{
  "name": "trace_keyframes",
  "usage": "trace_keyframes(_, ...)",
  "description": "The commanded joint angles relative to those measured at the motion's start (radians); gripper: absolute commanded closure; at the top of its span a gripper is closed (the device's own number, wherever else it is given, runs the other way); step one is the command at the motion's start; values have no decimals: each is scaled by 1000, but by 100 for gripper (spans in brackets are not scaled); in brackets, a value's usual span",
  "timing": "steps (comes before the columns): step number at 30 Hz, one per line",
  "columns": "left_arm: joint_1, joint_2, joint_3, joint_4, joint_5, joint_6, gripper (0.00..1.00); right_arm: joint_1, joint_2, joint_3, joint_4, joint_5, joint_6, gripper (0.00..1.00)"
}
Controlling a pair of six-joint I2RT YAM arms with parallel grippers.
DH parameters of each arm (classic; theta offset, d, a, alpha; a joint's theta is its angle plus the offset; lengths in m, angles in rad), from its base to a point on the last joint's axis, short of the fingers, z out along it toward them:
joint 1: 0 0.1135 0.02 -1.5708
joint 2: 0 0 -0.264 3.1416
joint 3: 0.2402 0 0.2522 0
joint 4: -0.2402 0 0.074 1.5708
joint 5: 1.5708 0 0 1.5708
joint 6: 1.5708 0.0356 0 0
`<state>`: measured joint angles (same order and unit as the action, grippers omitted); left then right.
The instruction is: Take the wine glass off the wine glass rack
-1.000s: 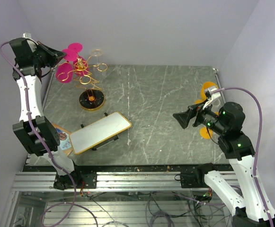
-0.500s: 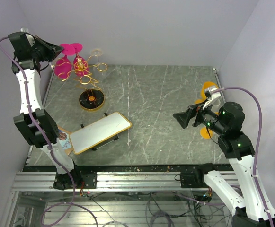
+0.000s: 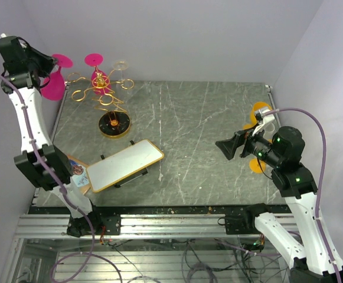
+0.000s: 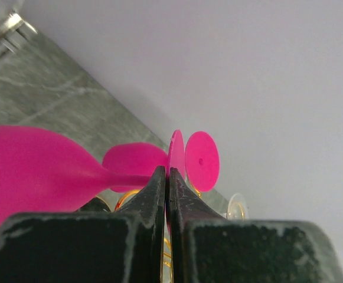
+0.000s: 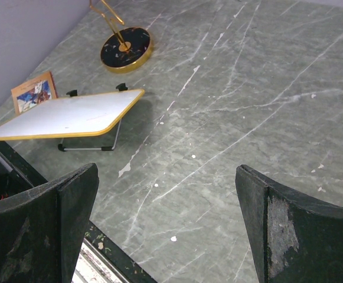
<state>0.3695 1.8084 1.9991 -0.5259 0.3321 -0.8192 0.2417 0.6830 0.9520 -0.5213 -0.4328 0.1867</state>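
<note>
My left gripper [image 3: 43,66] is high at the back left, shut on the stem of a pink wine glass [image 3: 54,86]. The glass hangs in the air left of the gold wine glass rack [image 3: 105,89], apart from it. In the left wrist view the glass's bowl [image 4: 35,177] lies left of the shut jaws and its foot shows edge-on above them. A second pink glass [image 3: 95,61] stays on the rack. At the right my right gripper [image 3: 223,147] hovers over the table, open and holding nothing.
The rack's round black base [image 5: 126,49] stands at the back left of the table. A white board with a yellow rim [image 3: 126,164] on wire legs and a booklet [image 3: 78,174] lie front left. Orange pieces [image 3: 258,111] sit behind the right arm.
My left gripper has moved left and up, carrying the pink wine glass out of the rack's arms. The right arm has not moved.
</note>
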Motion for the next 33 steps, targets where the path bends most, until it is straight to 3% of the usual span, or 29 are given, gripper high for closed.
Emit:
trace_keyframes(1, 3, -192, -29, 36, -186, 79, 93, 5, 2, -3, 21, -1, 3, 0)
trace_keyframes(6, 4, -398, -118, 111, -212, 79, 93, 4, 18, 3, 20, -6, 6, 0)
trace_keyframes(11, 4, -577, -226, 275, -36, -18, 93, 4, 46, 16, 25, -37, 23, 0)
trace_keyframes(14, 1, -669, -371, 556, 183, -223, 93, 5, 77, 31, 39, -74, 48, 0)
trace_keyframes(17, -22, -728, -515, 847, 298, -441, 93, 4, 105, 39, 85, -125, 96, 0)
trace_keyframes(25, -183, -808, -667, 1100, 359, -622, 93, 4, 162, 14, 302, -216, 319, 0)
trace_keyframes(28, -225, -822, -725, 1177, 397, -692, 93, 5, 179, -33, 448, -259, 478, 0)
trace_keyframes(33, -323, -813, -891, 1525, 390, -980, 93, 4, 213, -126, 746, -341, 741, 0)
